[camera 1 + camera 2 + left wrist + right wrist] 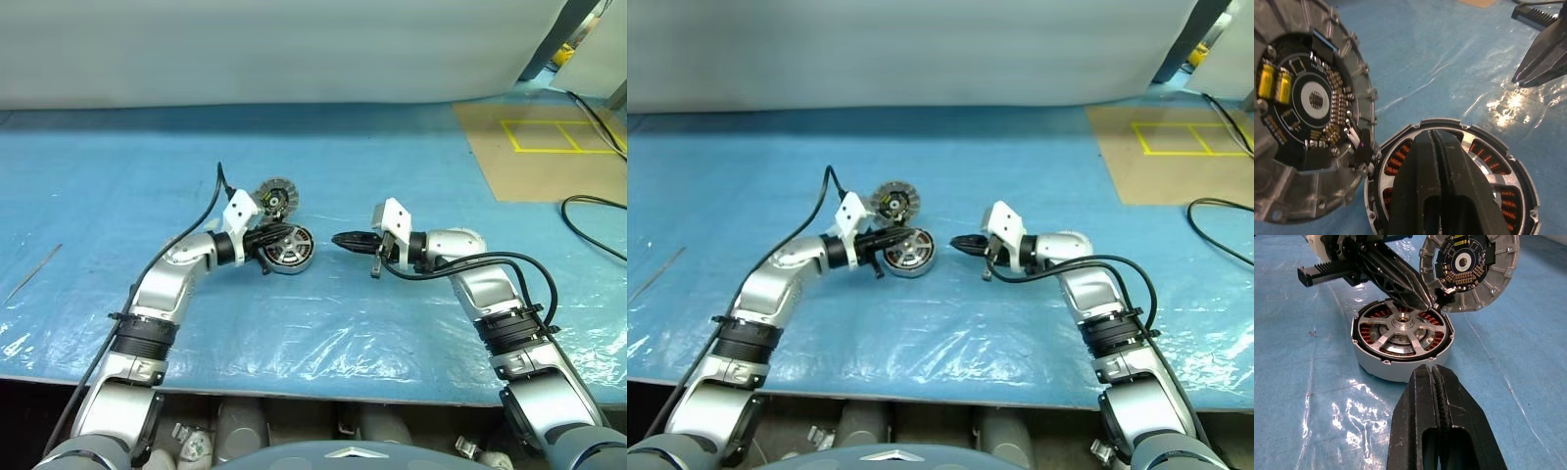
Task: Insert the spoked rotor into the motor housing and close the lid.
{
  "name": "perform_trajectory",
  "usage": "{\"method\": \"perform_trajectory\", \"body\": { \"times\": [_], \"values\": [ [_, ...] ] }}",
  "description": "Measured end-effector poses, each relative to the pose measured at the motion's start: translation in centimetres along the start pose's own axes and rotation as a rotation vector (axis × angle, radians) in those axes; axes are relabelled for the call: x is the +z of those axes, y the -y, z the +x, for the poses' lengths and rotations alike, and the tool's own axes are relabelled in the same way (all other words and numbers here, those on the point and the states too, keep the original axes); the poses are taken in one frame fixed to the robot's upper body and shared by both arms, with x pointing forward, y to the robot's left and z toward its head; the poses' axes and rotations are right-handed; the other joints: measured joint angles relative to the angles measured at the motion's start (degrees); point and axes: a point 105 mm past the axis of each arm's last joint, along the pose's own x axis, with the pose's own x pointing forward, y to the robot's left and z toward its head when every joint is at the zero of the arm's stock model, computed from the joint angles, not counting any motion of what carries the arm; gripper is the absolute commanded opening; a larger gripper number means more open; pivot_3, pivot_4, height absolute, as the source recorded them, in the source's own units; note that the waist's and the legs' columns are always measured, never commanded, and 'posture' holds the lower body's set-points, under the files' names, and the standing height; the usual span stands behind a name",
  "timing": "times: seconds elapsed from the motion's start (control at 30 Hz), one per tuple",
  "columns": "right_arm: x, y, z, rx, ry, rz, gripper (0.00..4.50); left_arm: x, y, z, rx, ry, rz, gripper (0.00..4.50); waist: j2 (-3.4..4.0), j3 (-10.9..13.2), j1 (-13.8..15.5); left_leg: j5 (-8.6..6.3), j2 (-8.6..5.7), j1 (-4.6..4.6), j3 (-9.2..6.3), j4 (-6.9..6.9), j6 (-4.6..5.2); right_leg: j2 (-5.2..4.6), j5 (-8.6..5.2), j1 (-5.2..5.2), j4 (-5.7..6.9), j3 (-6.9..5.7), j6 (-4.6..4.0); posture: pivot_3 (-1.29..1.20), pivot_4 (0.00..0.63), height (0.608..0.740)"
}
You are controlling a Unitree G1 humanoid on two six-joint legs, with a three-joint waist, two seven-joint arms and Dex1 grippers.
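The motor housing [1367,360] sits on the blue sheet, its copper windings showing under the spoked rotor [1400,335], which lies inside it. The lid [1469,269] stands tilted open at the housing's far rim, joined there by a small dark hinge, with its circuit-board face showing. My left gripper [1427,303] is shut with nothing between its fingers. It reaches over the housing [286,250], and its tip is close to the hinge. My right gripper [338,239] is shut and empty, level, a short way right of the housing and pointing at it.
Blue plastic sheeting [323,323] covers the table. A brown board with yellow tape [549,147] lies at the back right, and black cables [588,220] run along the right side. A thin rod [34,269] lies at the far left.
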Motion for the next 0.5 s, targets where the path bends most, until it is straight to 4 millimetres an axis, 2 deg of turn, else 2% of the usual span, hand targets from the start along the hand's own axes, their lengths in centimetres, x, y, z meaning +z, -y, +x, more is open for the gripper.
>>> {"method": "perform_trajectory", "body": {
  "times": [0.2, 0.5],
  "values": [
    [0.0, 0.0, 0.0, -0.003, 0.001, 0.000, 0.00, -1.0, 0.5, 0.4, 0.012, -0.021, 0.035, 0.08, 0.03, 0.0, 0.0, 0.00, 0.00, 0.05, 0.00, -0.01, 0.00, -0.01, 0.00, 0.03, 0.00, 0.01, 0.00, 0.00, 0.150, 0.740],
    [1.4, 0.5, 0.6, -0.003, 0.031, -0.026, 0.00, -1.0, 0.4, 0.3, 0.031, -0.011, 0.051, 0.08, 0.04, 0.0, 0.0, 0.00, 0.00, 0.19, 0.02, 0.00, 0.01, -0.01, -0.13, 0.13, -0.01, 0.04, -0.20, 0.00, 0.150, 0.740]
  ]
}}
